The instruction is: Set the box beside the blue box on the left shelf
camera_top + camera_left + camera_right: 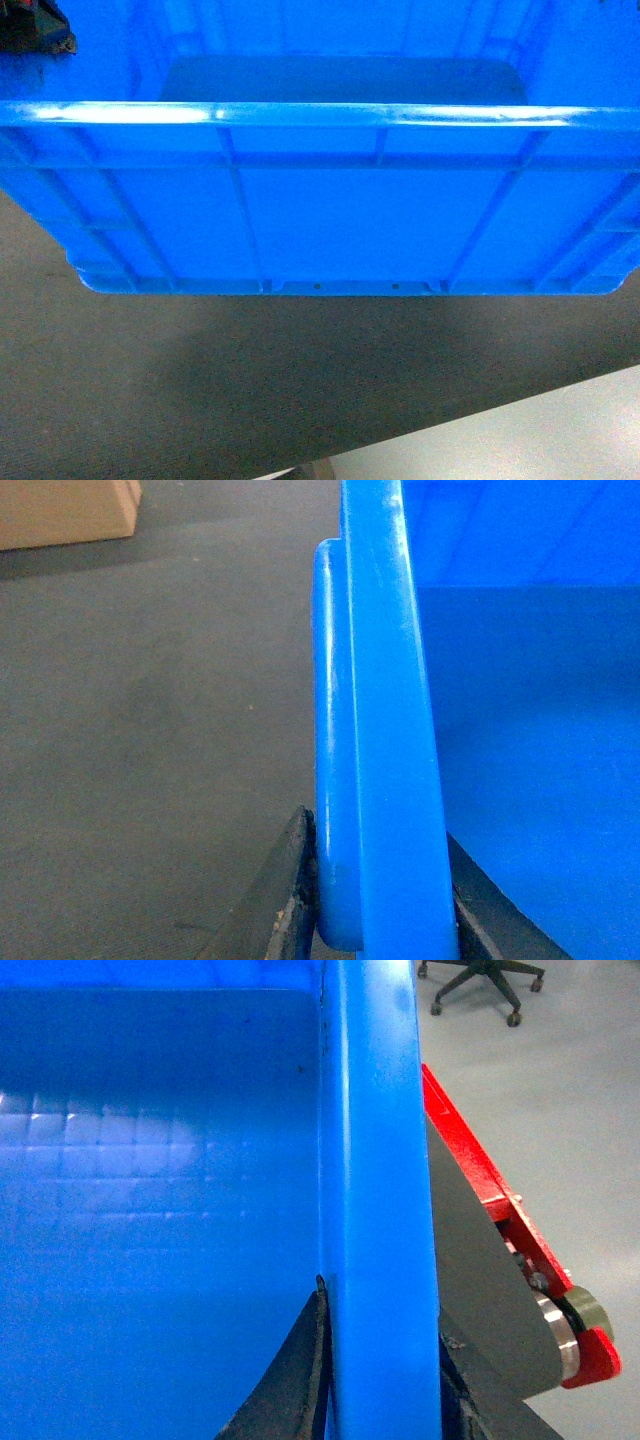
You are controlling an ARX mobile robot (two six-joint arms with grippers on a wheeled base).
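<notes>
The blue crate (330,190) fills most of the head view, held up off the dark grey conveyor belt. The left gripper (380,920) is clamped on the crate's left rim, w/ one finger inside and one outside. The right gripper (385,1400) is pinched the same way on the right rim. A red steel frame (480,1170) w/ a roller sits just beside the crate, and a cardboard carton (65,510) sits further off on the belt.
</notes>
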